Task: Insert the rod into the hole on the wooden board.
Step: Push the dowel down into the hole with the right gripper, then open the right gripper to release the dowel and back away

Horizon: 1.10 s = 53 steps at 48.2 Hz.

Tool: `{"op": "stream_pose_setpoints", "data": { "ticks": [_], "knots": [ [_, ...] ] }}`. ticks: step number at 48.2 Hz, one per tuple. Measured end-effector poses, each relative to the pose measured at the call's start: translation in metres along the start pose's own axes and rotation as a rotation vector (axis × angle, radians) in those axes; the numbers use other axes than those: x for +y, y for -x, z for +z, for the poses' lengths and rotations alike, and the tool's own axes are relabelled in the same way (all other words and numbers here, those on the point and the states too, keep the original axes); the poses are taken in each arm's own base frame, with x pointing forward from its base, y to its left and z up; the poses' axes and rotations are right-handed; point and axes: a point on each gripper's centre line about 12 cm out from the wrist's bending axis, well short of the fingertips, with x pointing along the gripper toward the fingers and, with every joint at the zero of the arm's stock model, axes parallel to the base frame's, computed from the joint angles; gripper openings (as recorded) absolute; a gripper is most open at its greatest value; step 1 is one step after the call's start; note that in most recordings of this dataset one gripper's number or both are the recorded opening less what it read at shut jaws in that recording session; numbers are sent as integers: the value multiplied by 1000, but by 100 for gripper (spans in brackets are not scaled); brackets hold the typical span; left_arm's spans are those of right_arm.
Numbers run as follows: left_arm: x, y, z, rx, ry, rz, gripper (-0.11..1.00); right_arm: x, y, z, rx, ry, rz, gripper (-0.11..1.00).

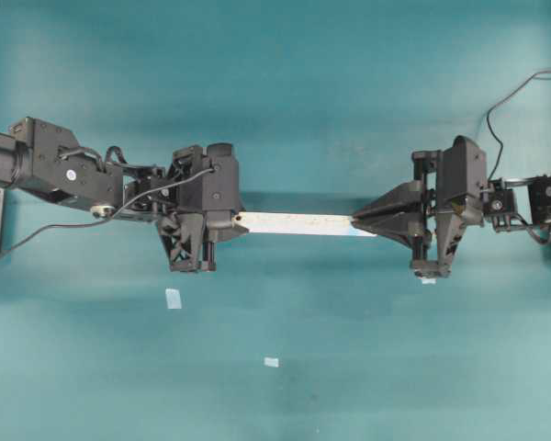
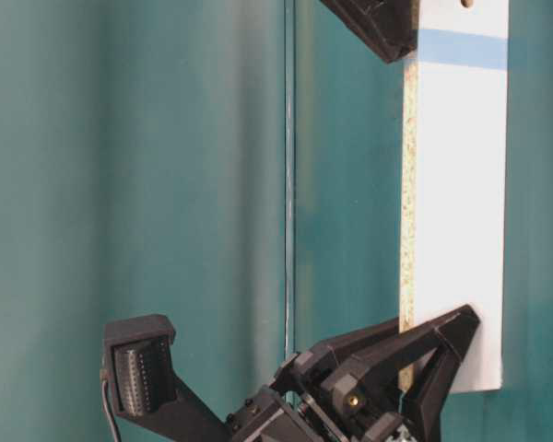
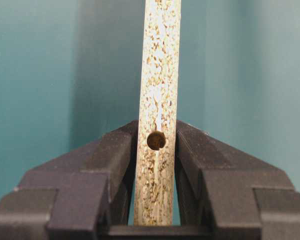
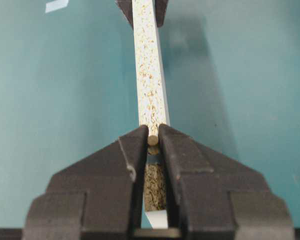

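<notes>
The wooden board (image 1: 294,223) stands on the teal table on its narrow edge, held by my left gripper. My left gripper (image 1: 230,220) is shut on its plain end; the left wrist view shows the jaws (image 3: 156,135) clamping the speckled board (image 3: 160,60) beside a dark hole (image 3: 156,140). My right gripper (image 1: 360,220) is at the board's blue-marked end, shut on the rod (image 4: 153,140), a short cream peg between the fingertips (image 4: 153,131). The rod stands on the board's top edge (image 4: 147,75), just before the blue mark (image 4: 153,159). The hole beneath it is hidden.
Small light-blue tape squares lie on the table (image 1: 173,298) (image 1: 271,362), and one shows in the right wrist view (image 4: 56,5). In the table-level view the board (image 2: 461,203) shows its white face, a blue band (image 2: 461,48) and a hole (image 2: 466,3). A cable (image 1: 505,101) loops at the right.
</notes>
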Motion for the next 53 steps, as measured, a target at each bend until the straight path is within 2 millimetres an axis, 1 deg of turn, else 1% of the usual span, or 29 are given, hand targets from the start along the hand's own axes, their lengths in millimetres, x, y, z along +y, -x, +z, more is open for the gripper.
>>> {"op": "stream_pose_setpoints", "data": {
  "ticks": [31,33,39,43,49,53],
  "knots": [
    [0,0,0,2,0,0,32,-1,-3,-1,60,-6,-27,11],
    [0,0,0,2,0,0,32,-1,-3,-1,66,-6,-29,18],
    [1,0,0,2,1,1,32,0,-4,1,89,-1,-37,47],
    [1,0,0,2,0,1,32,3,-4,2,107,11,-34,61],
    [1,0,0,2,1,1,32,5,2,6,111,15,-37,67],
    [1,0,0,2,1,1,32,5,6,10,102,12,-39,67]
  ]
}}
